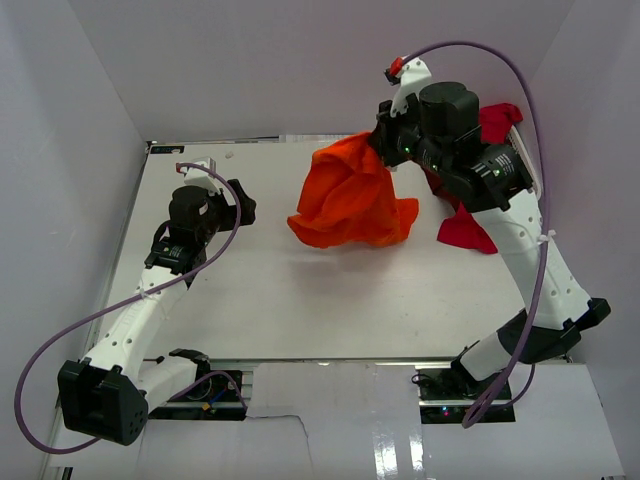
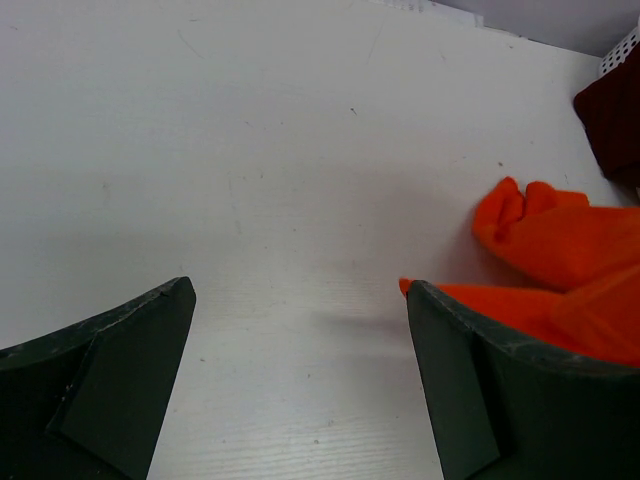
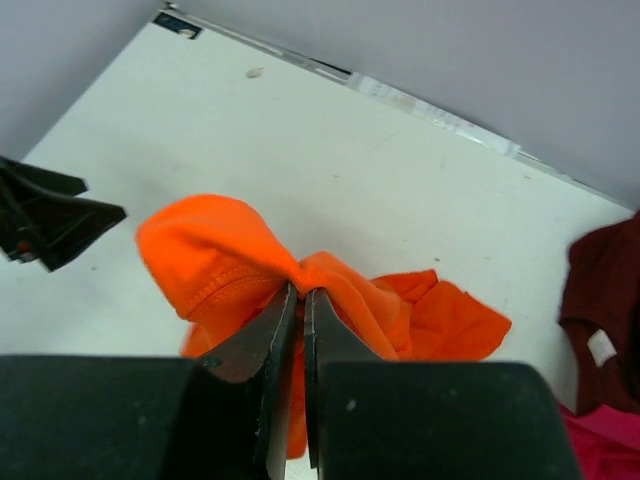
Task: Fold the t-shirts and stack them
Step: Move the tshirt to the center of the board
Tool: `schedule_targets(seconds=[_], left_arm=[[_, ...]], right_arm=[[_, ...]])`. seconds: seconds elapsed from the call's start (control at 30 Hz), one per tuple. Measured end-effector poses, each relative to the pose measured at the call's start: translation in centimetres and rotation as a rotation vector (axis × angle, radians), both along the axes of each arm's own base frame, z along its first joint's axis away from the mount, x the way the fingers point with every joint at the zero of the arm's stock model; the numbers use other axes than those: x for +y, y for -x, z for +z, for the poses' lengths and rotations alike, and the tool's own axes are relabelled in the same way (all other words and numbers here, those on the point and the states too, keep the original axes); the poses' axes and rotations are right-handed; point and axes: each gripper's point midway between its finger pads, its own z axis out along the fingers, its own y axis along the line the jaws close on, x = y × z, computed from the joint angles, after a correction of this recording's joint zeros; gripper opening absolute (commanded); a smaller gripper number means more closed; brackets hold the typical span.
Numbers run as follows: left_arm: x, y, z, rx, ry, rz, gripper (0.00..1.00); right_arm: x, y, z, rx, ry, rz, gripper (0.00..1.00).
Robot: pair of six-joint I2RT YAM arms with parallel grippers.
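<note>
Orange t-shirt (image 1: 350,200), soft crumpled cloth with a stitched hem, hangs bunched from right tool (image 3: 300,295), which is pinched tight on a fold. Its lower folds drape on the white matte bench (image 1: 300,300), mid-rear. Left tool (image 2: 300,290) gapes wide nearby. Crimson t-shirt (image 1: 465,232) and maroon t-shirt (image 3: 600,300) lie rumpled far right.

We see a white table (image 1: 300,310) (faintly scuffed) boxed in by plain lavender-grey walls (image 1: 300,60) on three sides; the light looks even, and the glossy near panel (image 1: 400,440) seems to catch a glare.
</note>
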Motion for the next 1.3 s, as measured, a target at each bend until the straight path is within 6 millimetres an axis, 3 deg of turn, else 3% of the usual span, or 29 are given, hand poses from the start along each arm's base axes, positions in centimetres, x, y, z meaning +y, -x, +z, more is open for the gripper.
schedule_targets(seconds=[0.1,0.2,0.27,0.37,0.43,0.53,0.77,0.9,1.0,1.03,1.1,1.3], left_arm=[[0.1,0.0,0.2,-0.005,0.0,0.006,0.98],[0.2,0.1,0.6,-0.017,0.002,0.011,0.98],[0.2,0.2,0.7,-0.019,0.007,0.012,0.98],[0.1,0.2,0.6,-0.017,0.01,0.009,0.98],[0.0,0.2,0.6,-0.015,0.014,0.004,0.98],[-0.2,0.2,0.5,-0.011,0.02,-0.003,0.98],[-0.5,0.1,0.2,0.001,0.028,-0.02,0.98],[-0.9,0.2,0.0,0.008,0.037,-0.038,0.98],[-1.1,0.2,-0.2,0.014,0.039,-0.047,0.98],[-1.2,0.2,-0.2,0.016,0.039,-0.05,0.98],[-1.2,0.2,-0.3,0.018,0.04,-0.053,0.98],[-1.4,0.2,-0.3,0.02,0.043,-0.062,0.98]], right_arm=[[1.2,1.0,0.5,0.031,-0.034,0.072,0.08],[2.0,1.6,2.7,0.013,-0.085,0.121,0.08],[1.7,2.0,3.4,0.005,-0.109,0.113,0.08],[-0.8,3.3,1.9,0.048,-0.112,0.051,0.08],[-2.8,3.7,-0.5,0.103,-0.105,-0.022,0.08],[-5.6,3.7,-5.9,0.228,-0.073,-0.139,0.08],[-12.0,4.8,-21.6,0.619,0.059,-0.389,0.08],[-14.5,6.6,-25.9,0.75,0.116,-0.469,0.08],[-15.0,7.7,-27.3,0.798,0.146,-0.479,0.27],[-15.2,7.9,-27.5,0.801,0.151,-0.484,0.48],[-15.7,8.2,-27.4,0.795,0.163,-0.503,0.8],[-16.9,8.1,-25.4,0.723,0.199,-0.522,0.82]])
